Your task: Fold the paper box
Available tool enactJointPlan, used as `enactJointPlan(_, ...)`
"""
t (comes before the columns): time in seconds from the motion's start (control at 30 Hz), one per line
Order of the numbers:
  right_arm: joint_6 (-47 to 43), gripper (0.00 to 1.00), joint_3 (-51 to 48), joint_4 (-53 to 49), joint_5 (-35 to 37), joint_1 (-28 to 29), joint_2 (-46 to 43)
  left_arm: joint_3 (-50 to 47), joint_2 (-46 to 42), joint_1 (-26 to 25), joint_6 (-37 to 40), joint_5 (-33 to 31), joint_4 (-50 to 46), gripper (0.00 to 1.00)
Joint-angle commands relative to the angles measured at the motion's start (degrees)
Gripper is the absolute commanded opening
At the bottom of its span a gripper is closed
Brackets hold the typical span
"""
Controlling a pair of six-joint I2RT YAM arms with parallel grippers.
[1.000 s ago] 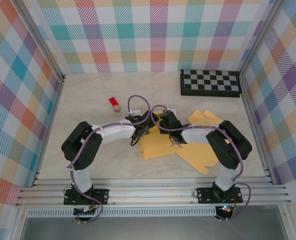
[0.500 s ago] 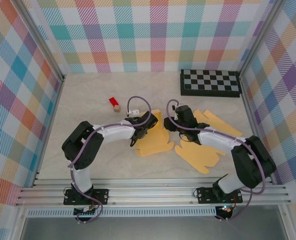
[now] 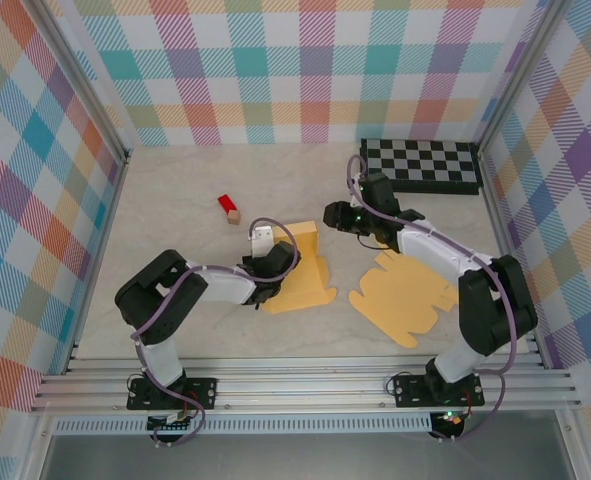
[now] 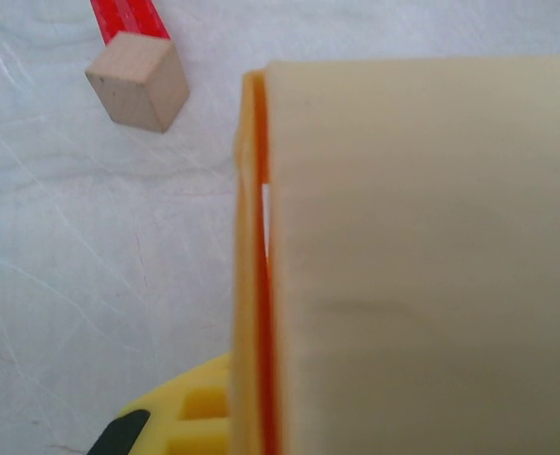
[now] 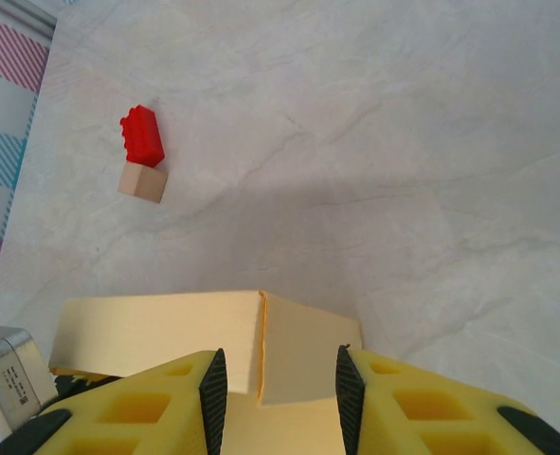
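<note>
The paper box [image 3: 305, 280] is a yellow card blank lying mid-table, with one panel standing up along its far side. My left gripper [image 3: 269, 264] is shut on the box's left edge. In the left wrist view the upright panel [image 4: 412, 265] looms close, and one yellow finger [image 4: 194, 422] shows beside its edge. My right gripper [image 3: 333, 216] hovers just behind and right of the box, open and apart from it. In the right wrist view its fingers [image 5: 275, 398] stand apart above the folded corner of the box [image 5: 261, 341].
A second flat card blank [image 3: 405, 295] lies to the right of the box. A red brick [image 3: 225, 203] and a small wooden cube [image 3: 234, 216] sit at the back left. A checkerboard [image 3: 420, 165] lies at the back right. Plaid walls close off three sides.
My right gripper has let go of the box, opened and risen. My left gripper drew the box slightly nearer, and a panel now stands upright.
</note>
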Motion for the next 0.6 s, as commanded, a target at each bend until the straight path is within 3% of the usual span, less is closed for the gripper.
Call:
enactJointPlan(0.0, 2.74, 0.38, 1.7, -1.95, -3.31, 1.01, 1.91, -0.96, 0.13, -0.86, 4.17, -3.99, 9.01, 0.0)
enactJointPlan(0.33, 1.86, 0.35, 0.91, 0.79, -5.69, 1.91, 4.37, -0.55, 3.1, -1.29, 5.69, -2.82, 10.25, 0.0)
enactJointPlan(0.57, -0.21, 0.32, 2.5, -2.28, -2.6, 1.84, 5.48, -0.07, 4.11, -1.31, 5.69, -1.22, 9.62, 0.0)
